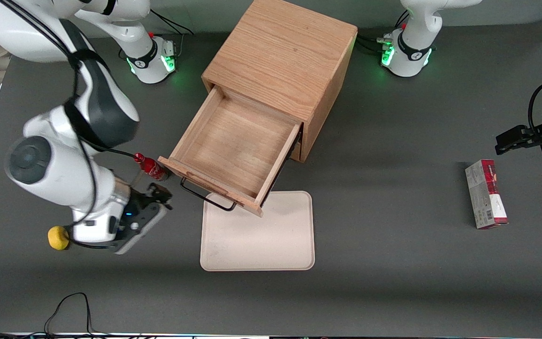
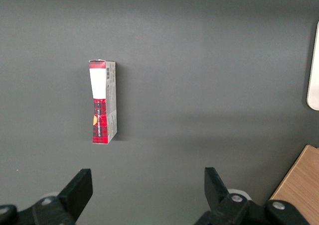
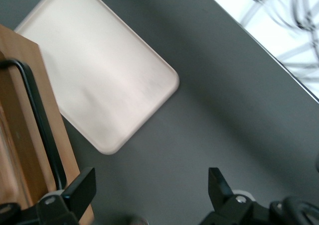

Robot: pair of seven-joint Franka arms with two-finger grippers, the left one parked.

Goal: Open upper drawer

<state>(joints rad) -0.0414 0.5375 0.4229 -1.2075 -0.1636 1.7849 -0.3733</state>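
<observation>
The upper drawer (image 1: 233, 146) of the wooden cabinet (image 1: 280, 56) stands pulled far out, and its inside is bare. Its black wire handle (image 1: 205, 197) hangs over the edge of a cream tray. The lower drawer is hidden beneath it. My right gripper (image 1: 160, 193) is open and holds nothing. It sits just beside the handle's end, toward the working arm's end of the table, and is apart from the handle. The right wrist view shows the gripper (image 3: 149, 190) above bare table, with the drawer front (image 3: 20, 110) and the handle (image 3: 42, 130) close by one finger.
A cream tray (image 1: 257, 235) lies in front of the drawer and also shows in the right wrist view (image 3: 99, 75). A small red bottle (image 1: 151, 168) stands by the drawer's corner near my gripper. A red and grey box (image 1: 486, 193) lies toward the parked arm's end.
</observation>
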